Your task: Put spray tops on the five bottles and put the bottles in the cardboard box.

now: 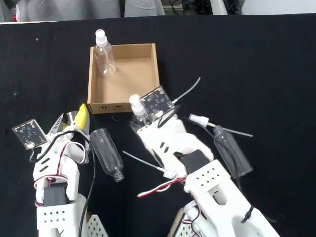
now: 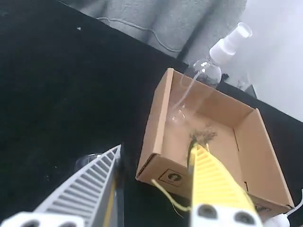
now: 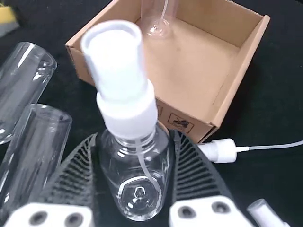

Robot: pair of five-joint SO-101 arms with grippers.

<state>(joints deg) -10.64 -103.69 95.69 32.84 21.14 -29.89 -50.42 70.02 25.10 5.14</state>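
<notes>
A clear bottle with a white spray top stands upright between the fingers of my right gripper, which is shut on it. In the high view this held bottle hovers just outside the near right corner of the cardboard box. Another capped bottle stands in the box's far left corner. My left gripper is open and holds nothing, near the box's front left corner. An uncapped bottle lies beside it, and another lies to the right.
Loose spray tops with long tubes lie on the black table: one right of my right gripper, one between the arms, one beside the box. Two uncapped bottles lie near the held one.
</notes>
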